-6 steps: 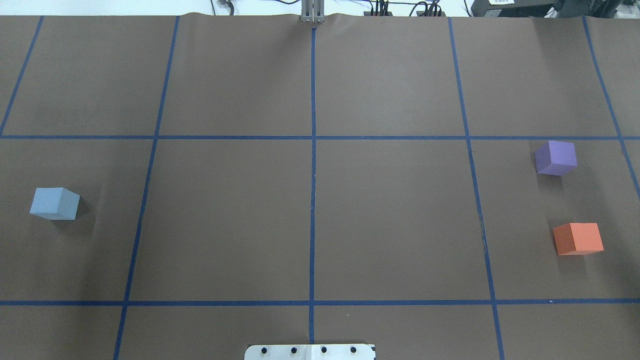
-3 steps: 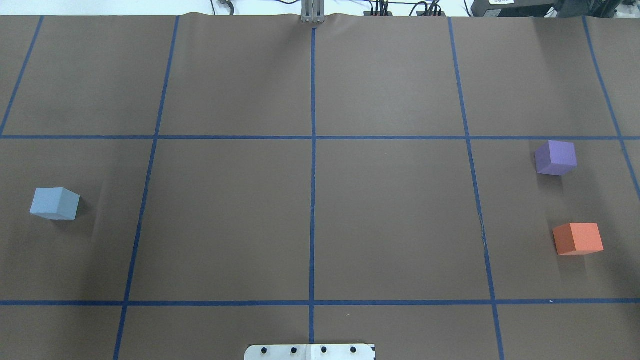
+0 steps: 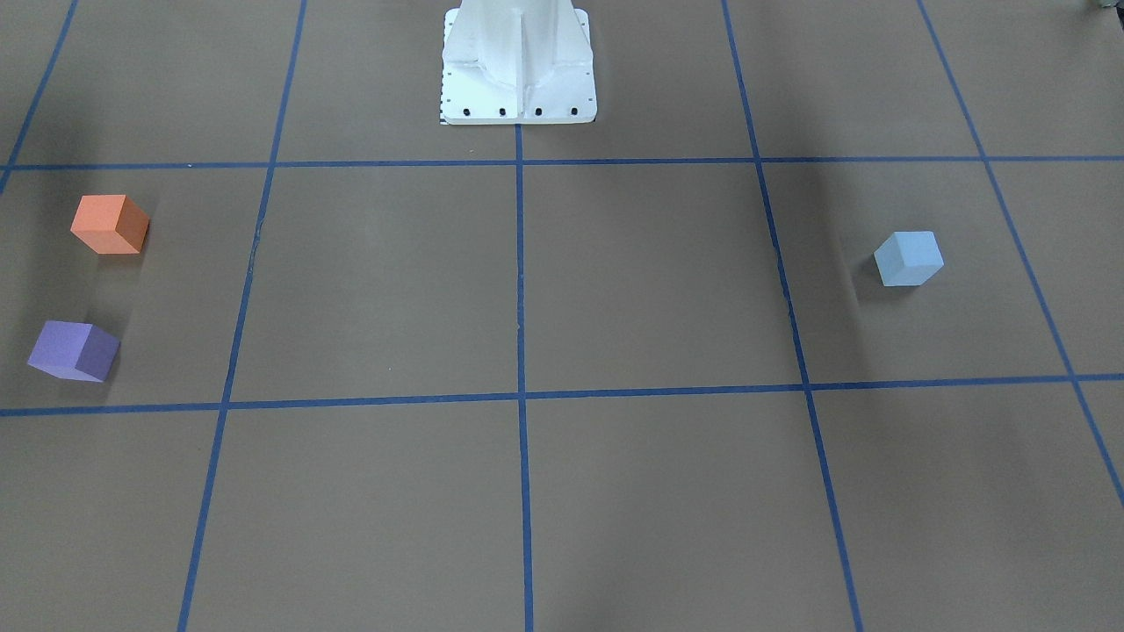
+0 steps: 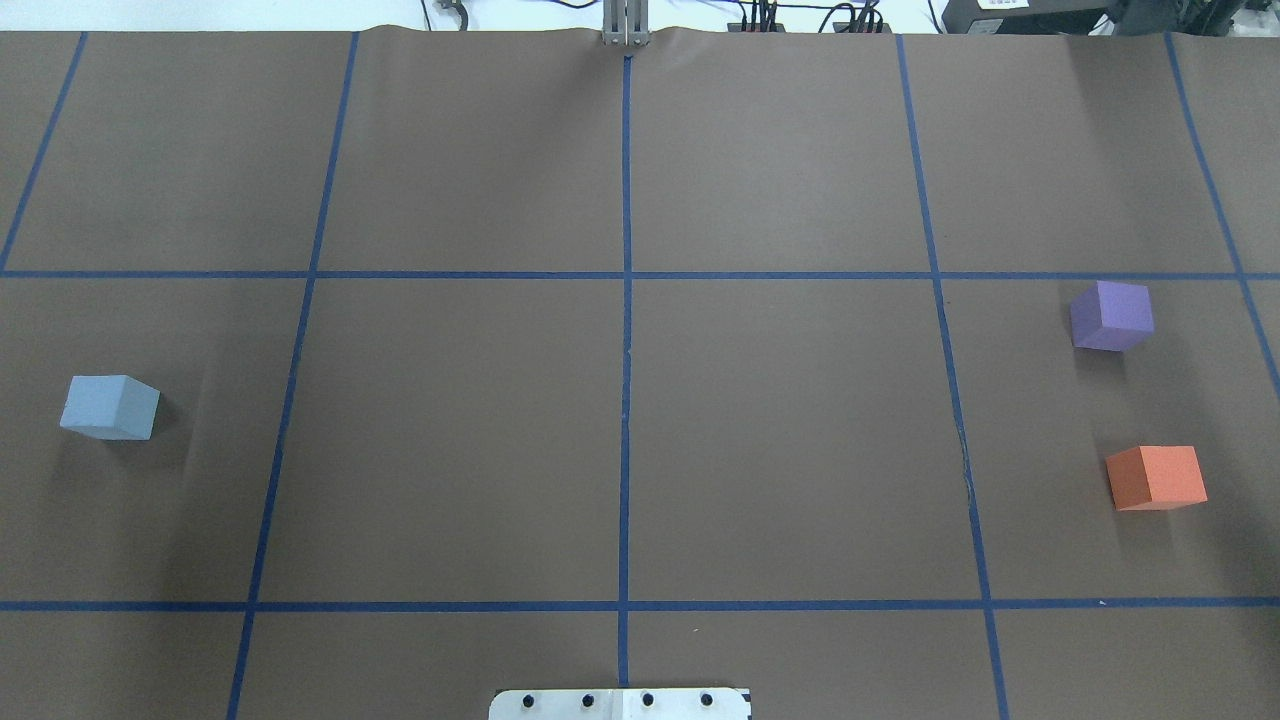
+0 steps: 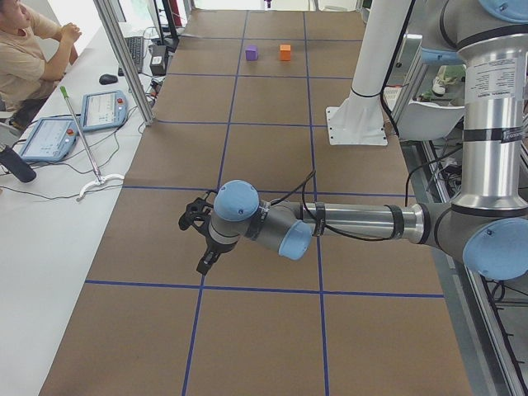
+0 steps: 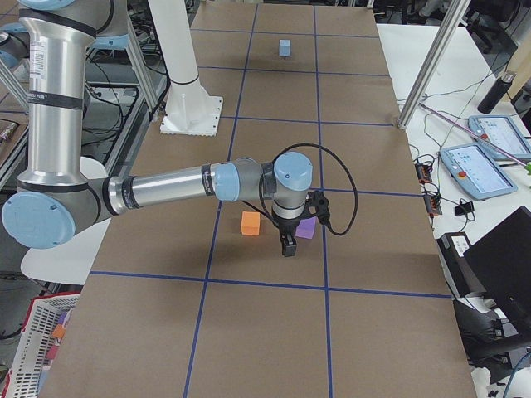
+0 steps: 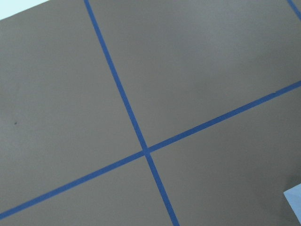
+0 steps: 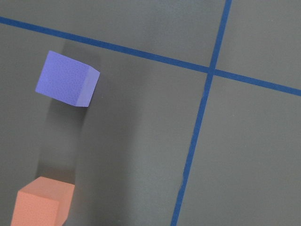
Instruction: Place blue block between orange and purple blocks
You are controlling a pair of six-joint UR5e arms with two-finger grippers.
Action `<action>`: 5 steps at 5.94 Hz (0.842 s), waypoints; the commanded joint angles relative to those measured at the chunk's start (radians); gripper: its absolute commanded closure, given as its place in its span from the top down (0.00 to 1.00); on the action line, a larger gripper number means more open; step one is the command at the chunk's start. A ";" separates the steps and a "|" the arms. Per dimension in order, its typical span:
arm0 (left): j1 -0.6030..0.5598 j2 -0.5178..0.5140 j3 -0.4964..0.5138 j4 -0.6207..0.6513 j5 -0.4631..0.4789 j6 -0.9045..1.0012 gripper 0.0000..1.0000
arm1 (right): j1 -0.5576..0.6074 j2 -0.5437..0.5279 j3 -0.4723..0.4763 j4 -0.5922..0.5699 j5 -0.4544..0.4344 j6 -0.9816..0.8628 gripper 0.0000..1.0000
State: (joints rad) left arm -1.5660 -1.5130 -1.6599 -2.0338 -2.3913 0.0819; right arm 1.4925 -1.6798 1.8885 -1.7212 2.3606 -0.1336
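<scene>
The light blue block (image 4: 110, 407) sits alone on the brown table at the left, but at the right in the front view (image 3: 909, 258); a corner of it shows in the left wrist view (image 7: 294, 205). The purple block (image 4: 1111, 316) and the orange block (image 4: 1156, 478) stand apart at the right, with a gap between them (image 8: 67, 84) (image 8: 42, 202). My left gripper (image 5: 198, 239) hangs over the table's left end. My right gripper (image 6: 288, 245) hovers beside the purple block (image 6: 307, 229). Both show only in side views, so I cannot tell whether they are open or shut.
Blue tape lines (image 4: 625, 400) divide the table into squares. The white robot base (image 3: 518, 61) stands at the near middle edge. An operator (image 5: 25, 58) sits at a side desk with tablets (image 5: 103, 109).
</scene>
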 commanded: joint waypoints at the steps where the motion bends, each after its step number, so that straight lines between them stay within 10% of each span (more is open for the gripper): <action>1: 0.084 -0.025 0.005 -0.070 0.001 -0.112 1.00 | 0.000 0.018 0.000 0.000 0.014 0.003 1.00; 5: 0.375 -0.032 0.008 -0.164 0.014 -0.572 1.00 | -0.001 0.042 -0.012 -0.001 0.020 0.008 1.00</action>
State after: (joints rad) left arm -1.2447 -1.5482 -1.6538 -2.1767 -2.3802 -0.4138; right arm 1.4911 -1.6378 1.8772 -1.7216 2.3762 -0.1259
